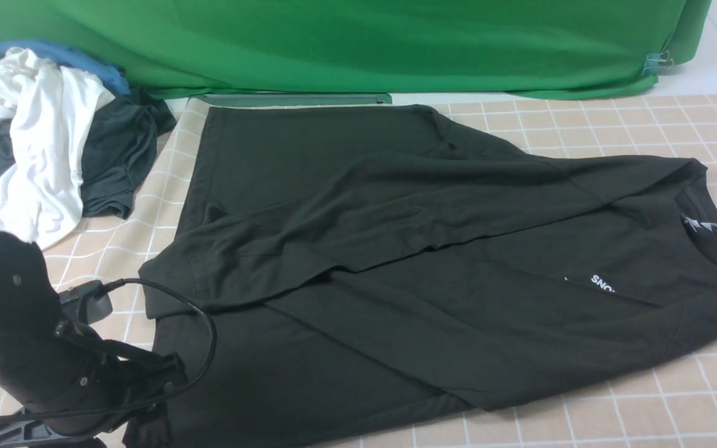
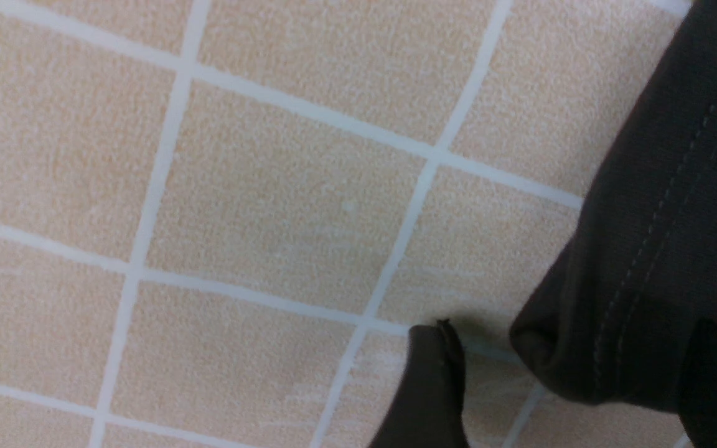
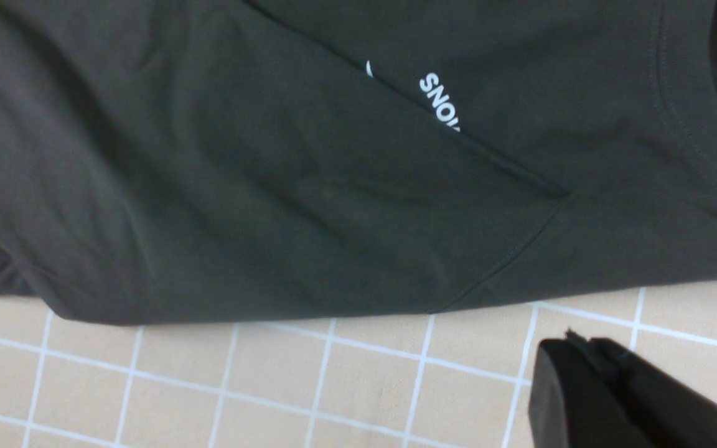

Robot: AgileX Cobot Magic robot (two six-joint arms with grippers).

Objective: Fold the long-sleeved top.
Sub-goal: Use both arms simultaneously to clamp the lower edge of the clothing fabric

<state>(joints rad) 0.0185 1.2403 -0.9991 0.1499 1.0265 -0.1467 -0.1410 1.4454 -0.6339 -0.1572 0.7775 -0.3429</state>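
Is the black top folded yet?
Partly. The top has both sides folded inward, one flap half-covering its print; lengthwise it lies unfolded.

Soft, even light; wrist views slightly blurred.

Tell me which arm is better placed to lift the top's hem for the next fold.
Left. The left gripper is open right at the hem corner of the top; the right gripper is shut, at the opposite end by the collar.

Shown are one top [image 1: 396, 267], one white shirt [image 1: 47, 124], one blue garment [image 1: 66, 56], one grey garment [image 1: 116, 155], one backdrop [image 1: 358, 43] and two grippers: left gripper [image 2: 573, 333], right gripper [image 3: 576, 354].
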